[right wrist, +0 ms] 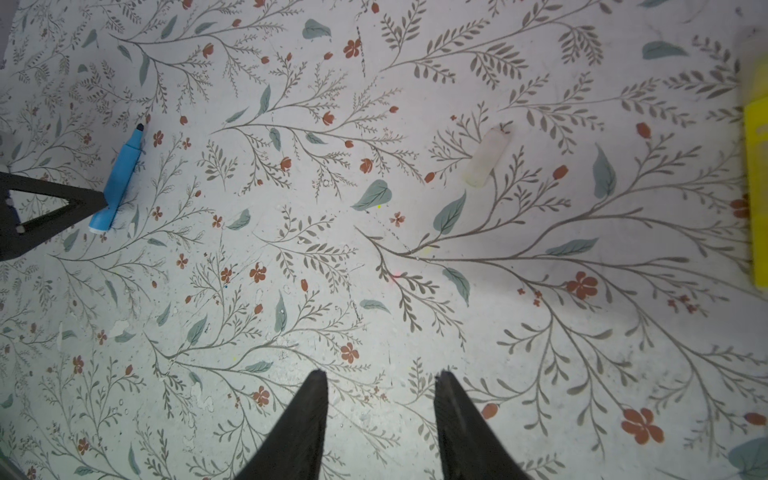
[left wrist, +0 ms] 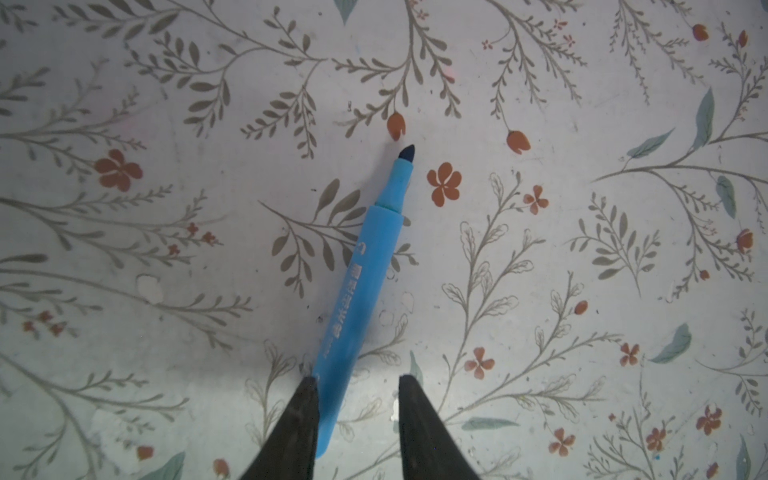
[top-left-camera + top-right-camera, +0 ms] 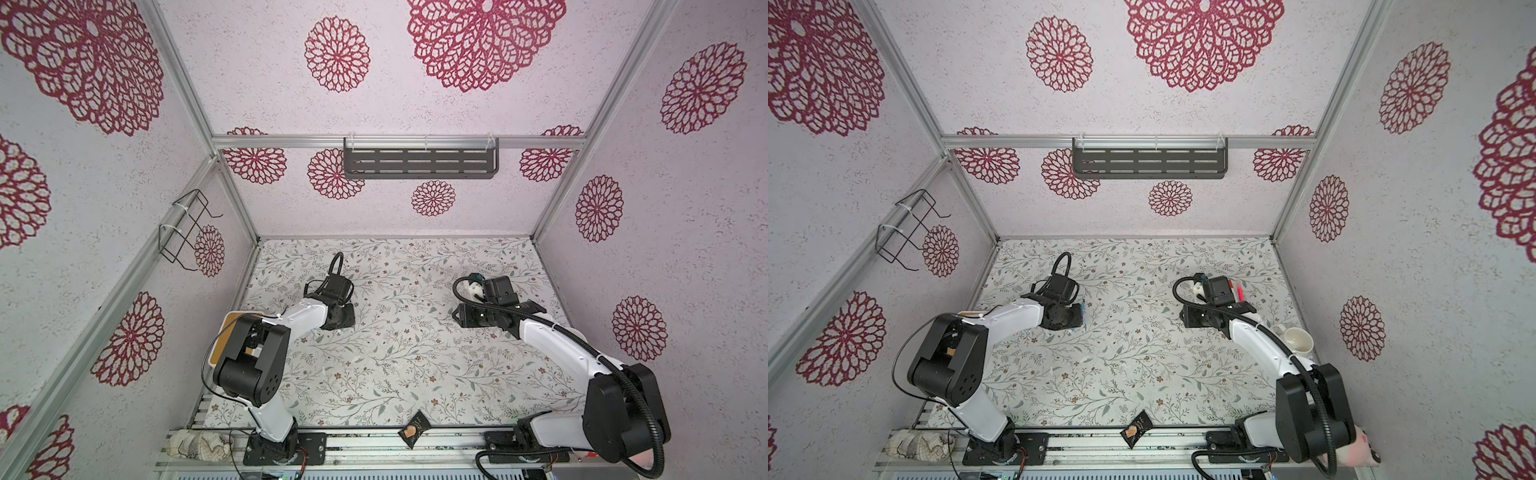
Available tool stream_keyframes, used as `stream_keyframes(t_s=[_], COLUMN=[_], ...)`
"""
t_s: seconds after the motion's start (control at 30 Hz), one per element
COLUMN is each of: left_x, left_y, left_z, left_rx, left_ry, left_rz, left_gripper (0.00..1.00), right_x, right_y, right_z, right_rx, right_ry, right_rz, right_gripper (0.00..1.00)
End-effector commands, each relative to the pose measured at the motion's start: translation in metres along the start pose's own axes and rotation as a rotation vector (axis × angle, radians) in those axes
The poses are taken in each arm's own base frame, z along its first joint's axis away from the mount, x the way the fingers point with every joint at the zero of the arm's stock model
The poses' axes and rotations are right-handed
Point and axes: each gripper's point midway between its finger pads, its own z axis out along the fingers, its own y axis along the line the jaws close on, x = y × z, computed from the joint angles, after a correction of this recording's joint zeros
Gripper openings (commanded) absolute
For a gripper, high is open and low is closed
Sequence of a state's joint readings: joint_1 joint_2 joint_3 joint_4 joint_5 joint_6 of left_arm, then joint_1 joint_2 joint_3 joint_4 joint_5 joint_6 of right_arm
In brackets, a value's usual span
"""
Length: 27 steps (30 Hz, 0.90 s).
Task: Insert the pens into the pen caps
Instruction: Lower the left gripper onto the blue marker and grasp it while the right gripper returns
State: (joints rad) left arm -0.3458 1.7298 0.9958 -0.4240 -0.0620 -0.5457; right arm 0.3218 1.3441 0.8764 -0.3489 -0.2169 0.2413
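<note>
A bright blue pen lies flat on the floral mat, dark tip pointing away from my left gripper. Its rear end sits between the open fingers, against one finger with a clear gap to the other. The right wrist view shows the same blue pen off to one side and a pale stubby pen cap lying ahead of my right gripper. That gripper is open, well above the mat, with nothing between its fingers. In a top view, orange-red and pink pens show just behind the right wrist.
A blurred yellow thing fills the edge of the right wrist view. A white mug stands by the right arm. A wood-topped white box is under the left arm's elbow. A dark snack packet lies on the front rail.
</note>
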Motion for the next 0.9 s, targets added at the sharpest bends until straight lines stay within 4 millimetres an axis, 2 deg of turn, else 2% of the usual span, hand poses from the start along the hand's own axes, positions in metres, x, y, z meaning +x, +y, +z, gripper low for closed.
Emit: stream_keyframes(t_s=[0.0, 0.3, 0.87], left_x=[-0.003, 0.007, 0.02], left_y=[0.002, 0.01, 0.005], left_z=[0.004, 0.008, 0.015], left_rx=[-0.011, -0.04, -0.021], left_ry=[0.005, 0.023, 0.073], left_rz=[0.005, 0.007, 0.015], left_gripper=[0.35, 0.34, 0.32], right_x=[-0.011, -0.008, -0.011], right_y=[0.011, 0.011, 0.015], right_z=[-0.011, -0.013, -0.025], right_rx=[-0.04, -0.048, -0.06], right_ry=[-0.06, -0.071, -0.107], right_rz=[0.009, 0.022, 0.028], right_gripper=[0.46, 0.46, 0.47])
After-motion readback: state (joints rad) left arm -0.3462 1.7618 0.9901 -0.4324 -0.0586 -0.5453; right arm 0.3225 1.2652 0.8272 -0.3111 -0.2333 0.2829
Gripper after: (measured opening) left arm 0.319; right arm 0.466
